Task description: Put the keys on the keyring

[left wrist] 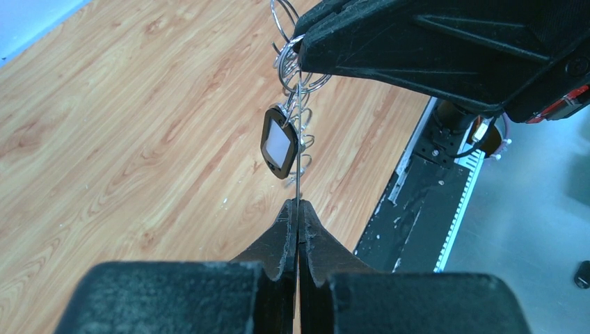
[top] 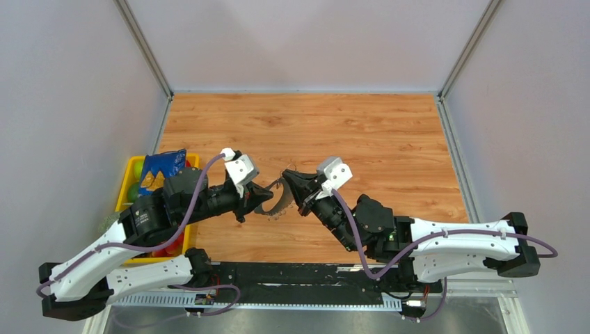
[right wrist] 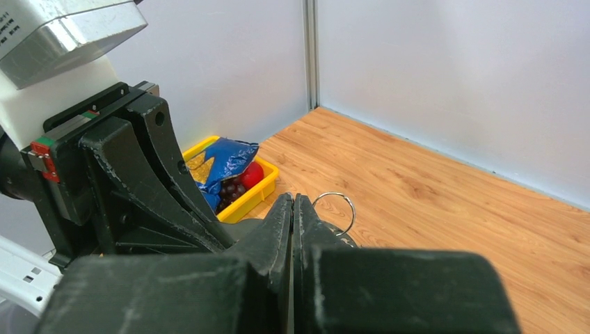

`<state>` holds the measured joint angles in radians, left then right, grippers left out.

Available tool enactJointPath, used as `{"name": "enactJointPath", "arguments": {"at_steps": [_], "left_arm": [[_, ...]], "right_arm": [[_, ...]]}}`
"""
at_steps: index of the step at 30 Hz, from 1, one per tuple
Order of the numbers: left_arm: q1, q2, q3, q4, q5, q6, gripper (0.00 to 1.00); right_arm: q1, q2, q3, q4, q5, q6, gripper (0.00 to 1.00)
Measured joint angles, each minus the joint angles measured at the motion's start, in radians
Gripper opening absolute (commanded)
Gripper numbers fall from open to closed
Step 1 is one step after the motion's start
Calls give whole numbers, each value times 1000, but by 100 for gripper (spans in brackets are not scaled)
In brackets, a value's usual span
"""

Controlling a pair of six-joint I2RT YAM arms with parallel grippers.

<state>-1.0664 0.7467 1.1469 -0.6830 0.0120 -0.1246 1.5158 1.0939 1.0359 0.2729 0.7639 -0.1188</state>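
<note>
The keyring (top: 278,200), a thin grey metal hoop, hangs above the table between my two grippers. In the left wrist view it is edge-on, a thin wire (left wrist: 298,181). My left gripper (left wrist: 298,206) is shut on its near end. My right gripper (left wrist: 306,43) is shut on its far end, among several small split rings (left wrist: 286,66). A black oblong key tag with a pale middle hangs on the hoop. In the right wrist view my right gripper (right wrist: 292,202) is shut, and a small split ring (right wrist: 334,193) sticks out beside it.
A yellow bin (top: 132,170) with a blue bag (top: 163,170) and fruit stands at the table's left edge, behind the left arm; it also shows in the right wrist view (right wrist: 259,190). Grey walls enclose the wooden table. A black rail runs along the near edge.
</note>
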Motion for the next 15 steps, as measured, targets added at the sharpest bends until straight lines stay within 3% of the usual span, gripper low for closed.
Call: {"name": "enactJointPath", "arguments": {"at_steps": [7, 15], "left_arm": [[-2, 29, -37, 21, -45, 0, 0], [-2, 117, -45, 22, -169, -8, 0]], "right_arm": [[-5, -62, -45, -51, 44, 33, 39], [-7, -216, -148, -140, 117, 145, 52]]}}
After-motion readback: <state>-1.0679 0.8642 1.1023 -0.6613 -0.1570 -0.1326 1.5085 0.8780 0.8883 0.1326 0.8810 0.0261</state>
